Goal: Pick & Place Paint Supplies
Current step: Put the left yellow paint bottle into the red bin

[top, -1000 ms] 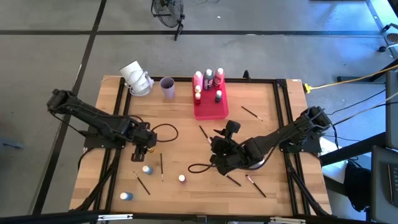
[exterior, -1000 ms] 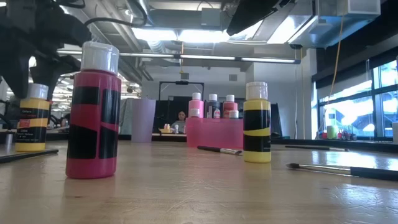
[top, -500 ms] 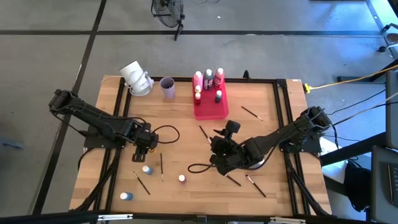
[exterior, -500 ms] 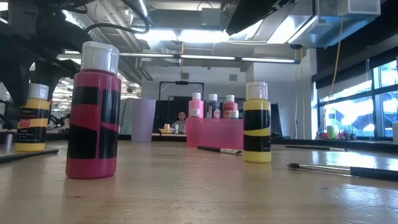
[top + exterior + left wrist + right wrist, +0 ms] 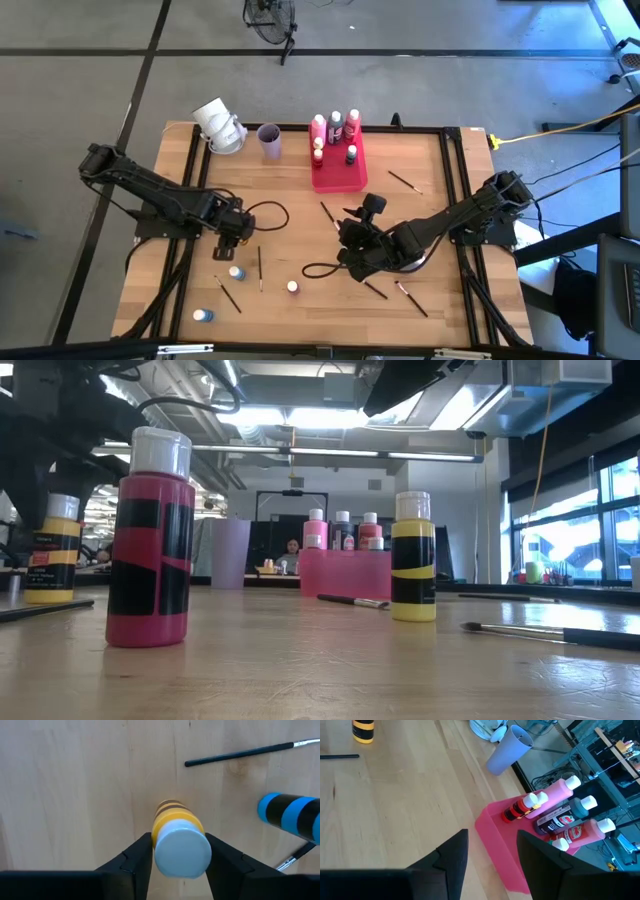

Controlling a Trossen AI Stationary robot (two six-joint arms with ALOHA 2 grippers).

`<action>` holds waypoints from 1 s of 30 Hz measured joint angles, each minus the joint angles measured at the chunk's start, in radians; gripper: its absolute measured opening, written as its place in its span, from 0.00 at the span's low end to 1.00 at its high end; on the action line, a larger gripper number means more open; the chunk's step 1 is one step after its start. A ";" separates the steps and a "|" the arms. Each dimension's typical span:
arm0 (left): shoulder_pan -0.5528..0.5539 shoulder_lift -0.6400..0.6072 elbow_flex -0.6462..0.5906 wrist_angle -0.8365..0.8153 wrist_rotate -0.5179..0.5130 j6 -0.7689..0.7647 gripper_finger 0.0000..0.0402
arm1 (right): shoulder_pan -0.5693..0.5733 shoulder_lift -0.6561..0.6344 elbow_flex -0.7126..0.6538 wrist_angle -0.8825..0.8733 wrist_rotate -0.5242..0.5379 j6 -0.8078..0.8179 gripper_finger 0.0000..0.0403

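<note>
My left gripper [image 5: 180, 851] clamped on yellow paint bottle [image 5: 179, 837], right gripper [image 5: 490, 851] spread empty, pink-red tray [image 5: 507, 852] holding bottles ahead.

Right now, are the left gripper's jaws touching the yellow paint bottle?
Touching. In the left wrist view the left gripper has both jaws pressed flush against the yellow paint bottle just under its pale cap, with no gap on either side.

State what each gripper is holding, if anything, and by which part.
The left gripper has the yellow paint bottle between its fingers at the cap end; whether it grips yet cannot be told. The right gripper holds nothing.
</note>
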 joint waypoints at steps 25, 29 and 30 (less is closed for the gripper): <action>0.254 0.164 0.614 -0.308 -0.112 0.238 0.36 | 0.099 0.000 0.000 0.000 0.258 -0.011 0.43; 0.317 0.249 0.726 -0.311 -0.061 0.360 0.36 | 0.116 0.000 0.000 -0.009 0.289 -0.011 0.43; 0.331 0.272 0.752 -0.313 -0.055 0.390 0.36 | 0.119 0.000 0.000 -0.010 0.295 -0.011 0.43</action>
